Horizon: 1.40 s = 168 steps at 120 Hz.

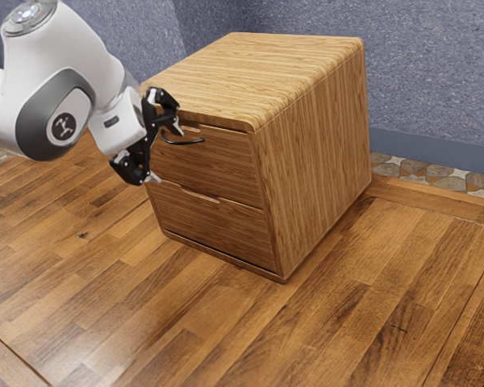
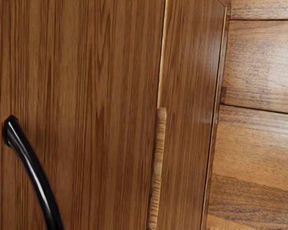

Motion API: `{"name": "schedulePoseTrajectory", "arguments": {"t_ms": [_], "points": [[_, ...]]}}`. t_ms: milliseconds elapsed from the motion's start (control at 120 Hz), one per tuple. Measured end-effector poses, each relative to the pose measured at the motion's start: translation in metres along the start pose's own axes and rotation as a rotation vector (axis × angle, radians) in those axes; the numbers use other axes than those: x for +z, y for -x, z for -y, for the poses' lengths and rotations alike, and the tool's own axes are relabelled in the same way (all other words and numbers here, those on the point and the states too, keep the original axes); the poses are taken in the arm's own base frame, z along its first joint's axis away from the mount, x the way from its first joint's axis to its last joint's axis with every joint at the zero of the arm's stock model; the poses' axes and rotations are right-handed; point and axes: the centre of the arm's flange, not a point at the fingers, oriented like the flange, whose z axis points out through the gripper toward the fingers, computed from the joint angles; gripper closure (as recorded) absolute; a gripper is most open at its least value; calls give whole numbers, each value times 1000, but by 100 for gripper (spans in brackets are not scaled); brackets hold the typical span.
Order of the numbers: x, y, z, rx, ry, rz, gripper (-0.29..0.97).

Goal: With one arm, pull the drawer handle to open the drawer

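The claw [image 1: 156,143] stands wide open, its two black fingers [image 1: 165,109] spread one above the other in front of the upper drawer [image 1: 214,165]. It holds nothing. The near end of the black curved handle [image 1: 185,140] lies between the spread fingers or just past them. The exterior view does not settle whether either finger touches it. The rest of the handle bows outward from the drawer front toward the exterior view's right.

In the wrist view the handle [image 2: 31,172] shows as a glossy dark arc standing off the upper drawer's face [image 2: 86,96]. A thin pale seam [image 2: 158,167] runs between that face and the lower drawer [image 2: 189,120] beside it. The two fronts look level with each other, with no gap showing.

The white arm [image 1: 48,89] comes in from the exterior view's left. Both drawers belong to a small wooden cabinet [image 1: 315,153], which stands on a dark plank floor [image 1: 226,322] near a grey-blue wall [image 1: 436,56]. The floor [image 2: 259,143] also appears past the lower drawer in the wrist view.
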Motion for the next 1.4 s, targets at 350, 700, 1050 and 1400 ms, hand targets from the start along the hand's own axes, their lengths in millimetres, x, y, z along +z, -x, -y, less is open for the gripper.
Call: {"name": "schedulePoseTrajectory", "arguments": {"t_ms": [350, 700, 1050, 1400], "points": [[15, 8, -7, 49, 25, 3, 0], [2, 12, -13, 72, 6, -10, 4], [-10, 13, -34, 83, 6, -27, 0], [-17, 14, -49, 92, 5, -34, 2]]}}
